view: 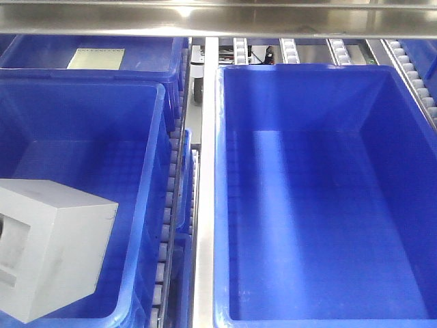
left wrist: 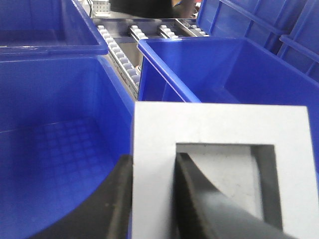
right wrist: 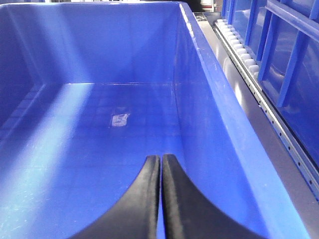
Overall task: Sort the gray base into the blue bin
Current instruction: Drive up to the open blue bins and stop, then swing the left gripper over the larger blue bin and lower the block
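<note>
The gray base is a matte gray block held up over the left blue bin at the lower left of the front view. In the left wrist view my left gripper is shut on the gray base: one black finger is outside its left wall, the other sits inside its square recess. A second large blue bin fills the right side and holds nothing. My right gripper is shut and empty, hovering in front of that bin. Neither arm shows in the front view.
A metal rail and roller tracks run between the two bins. Another blue bin with a pale flat sheet stands at the back left. A steel shelf edge crosses the top.
</note>
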Motion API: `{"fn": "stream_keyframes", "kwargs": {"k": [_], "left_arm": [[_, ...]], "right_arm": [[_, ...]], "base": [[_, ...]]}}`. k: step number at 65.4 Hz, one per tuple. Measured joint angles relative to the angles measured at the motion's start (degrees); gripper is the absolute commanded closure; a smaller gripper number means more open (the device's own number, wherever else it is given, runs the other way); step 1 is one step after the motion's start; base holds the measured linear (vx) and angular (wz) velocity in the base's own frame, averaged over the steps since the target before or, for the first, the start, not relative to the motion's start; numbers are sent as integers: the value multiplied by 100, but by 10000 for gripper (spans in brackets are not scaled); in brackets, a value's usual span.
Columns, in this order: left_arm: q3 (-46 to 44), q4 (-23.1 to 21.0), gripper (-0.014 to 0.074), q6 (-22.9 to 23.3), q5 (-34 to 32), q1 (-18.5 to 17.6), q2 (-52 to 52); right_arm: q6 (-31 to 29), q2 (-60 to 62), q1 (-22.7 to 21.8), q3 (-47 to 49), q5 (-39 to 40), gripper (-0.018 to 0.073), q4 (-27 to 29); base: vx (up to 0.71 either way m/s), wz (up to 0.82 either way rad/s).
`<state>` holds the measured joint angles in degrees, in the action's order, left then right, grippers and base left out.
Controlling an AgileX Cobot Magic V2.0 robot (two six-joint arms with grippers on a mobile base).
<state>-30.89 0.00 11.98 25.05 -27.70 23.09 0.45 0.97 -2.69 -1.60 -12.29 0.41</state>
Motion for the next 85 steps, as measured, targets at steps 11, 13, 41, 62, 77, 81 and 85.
{"fn": "stream_keyframes", "kwargs": {"k": [11, 13, 41, 62, 77, 81, 85], "left_arm": [[0, 0, 594, 0, 0, 0, 0], [0, 0, 594, 0, 0, 0, 0], [0, -91, 594, 0, -508, 0, 115], [-183, -695, 594, -499, -1660, -776, 2032], [-1055, -726, 594, -571, -2306, -1813, 3822], [-1341, -726, 594, -584, -2342, -2009, 4337], [-1728, -726, 594, -583, -2318, -2157, 4747]], "right_arm": [[0, 0, 0, 0, 0, 564, 0], [0, 0, 0, 0, 0, 564, 0], [0, 0, 0, 0, 4, 564, 0], [0, 0, 0, 0, 7, 564, 0], [0, 0, 0, 0, 7, 564, 0], [0, 0, 0, 0, 7, 564, 0], [0, 0, 0, 0, 7, 564, 0]], "base": [[0, 0], [0, 0], [0, 0], [0, 0], [0, 0], [0, 0], [0, 0]]}}
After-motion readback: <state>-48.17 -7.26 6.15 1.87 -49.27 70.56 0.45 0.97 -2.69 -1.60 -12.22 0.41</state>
